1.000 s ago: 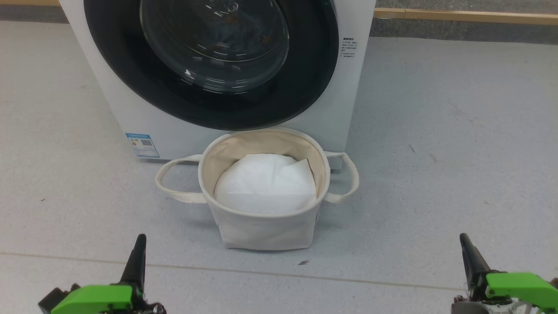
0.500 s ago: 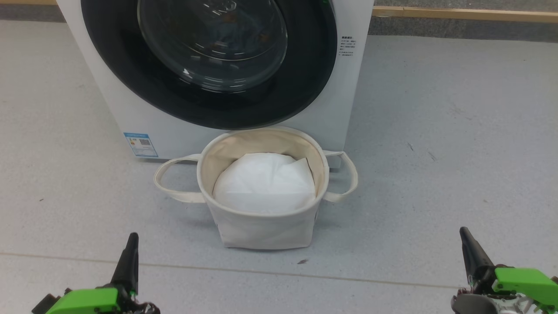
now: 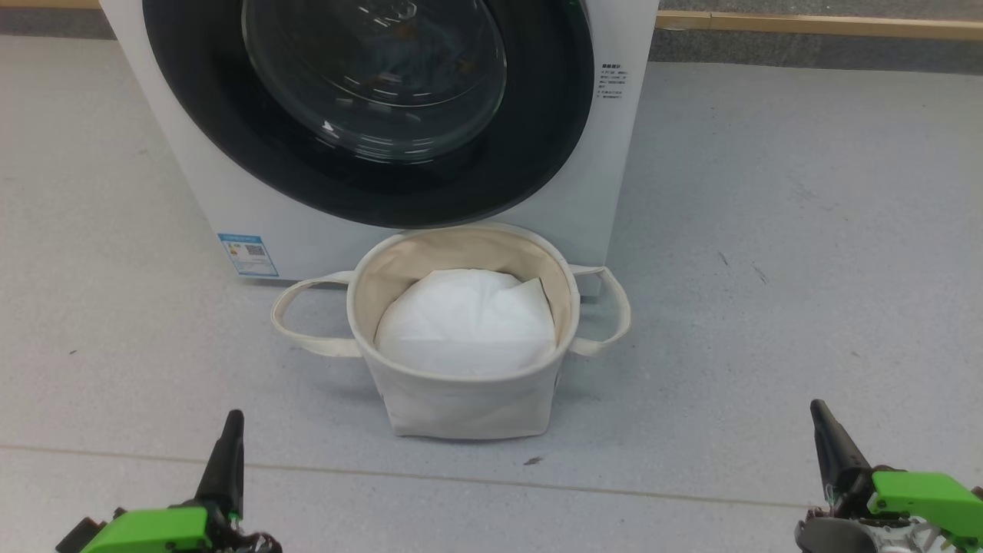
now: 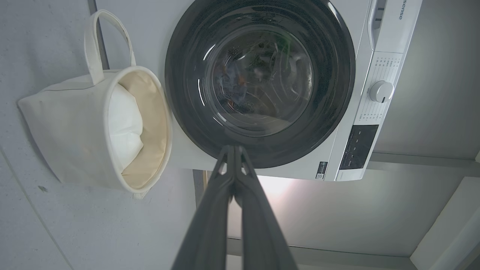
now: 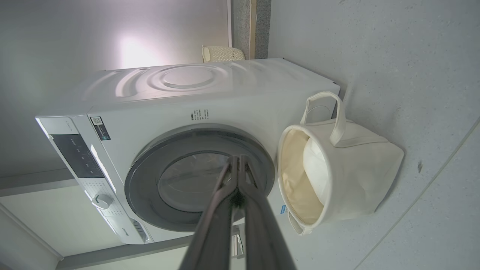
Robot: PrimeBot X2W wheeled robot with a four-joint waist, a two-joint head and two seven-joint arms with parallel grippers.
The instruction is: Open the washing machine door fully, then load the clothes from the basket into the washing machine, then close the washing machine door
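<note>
Left gripper point(image 4: 234, 149) and right gripper point(image 5: 238, 158): jaws pressed together, holding nothing, high over the grey floor point(image 3: 768, 269). Ahead, between them: the basket point(image 3: 461, 411), containing a white sheet point(image 3: 468, 326), stands just before the washing machine point(image 3: 599, 207). The washing machine door point(image 3: 537, 153) is closed; clothes point(image 4: 235, 80) are dimly visible behind its glass.

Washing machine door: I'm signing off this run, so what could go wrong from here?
The washing machine door looks flush, but whether it latched cannot be told; it may swing open. The white sheet in the basket could be mistaken for laundry and loaded.
</note>
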